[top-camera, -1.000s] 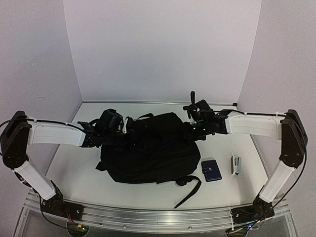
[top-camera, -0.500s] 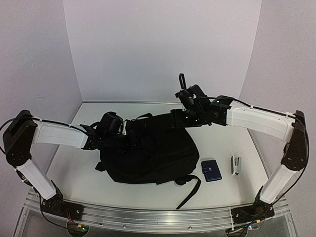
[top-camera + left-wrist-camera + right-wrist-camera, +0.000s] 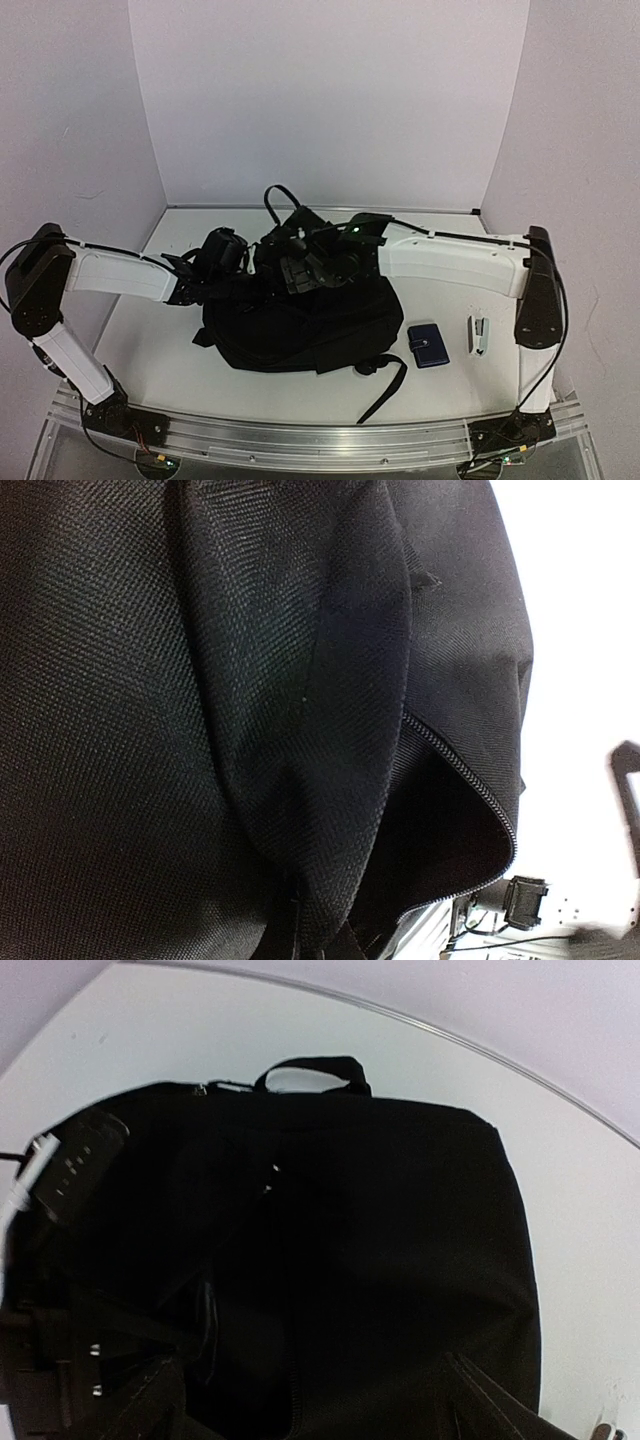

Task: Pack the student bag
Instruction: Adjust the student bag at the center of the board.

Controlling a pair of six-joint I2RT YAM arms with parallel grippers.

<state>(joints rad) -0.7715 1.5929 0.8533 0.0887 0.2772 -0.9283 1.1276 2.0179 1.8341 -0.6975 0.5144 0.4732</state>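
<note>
Bag (image 3: 300, 320): lies slumped at mid-table (image 3: 150, 360), black, zipper parted along one edge in the left wrist view, one strap (image 3: 385, 390) trailing toward the near edge. Is pinched at its upper left by the left gripper (image 3: 255, 278), clenched on a fold of fabric; sits under the right gripper (image 3: 315, 1380), which hovers over the top with fingers spread wide and nothing between them. Has a wallet (image 3: 428, 345) near its right side and a stapler (image 3: 479, 335) just beyond that.
</note>
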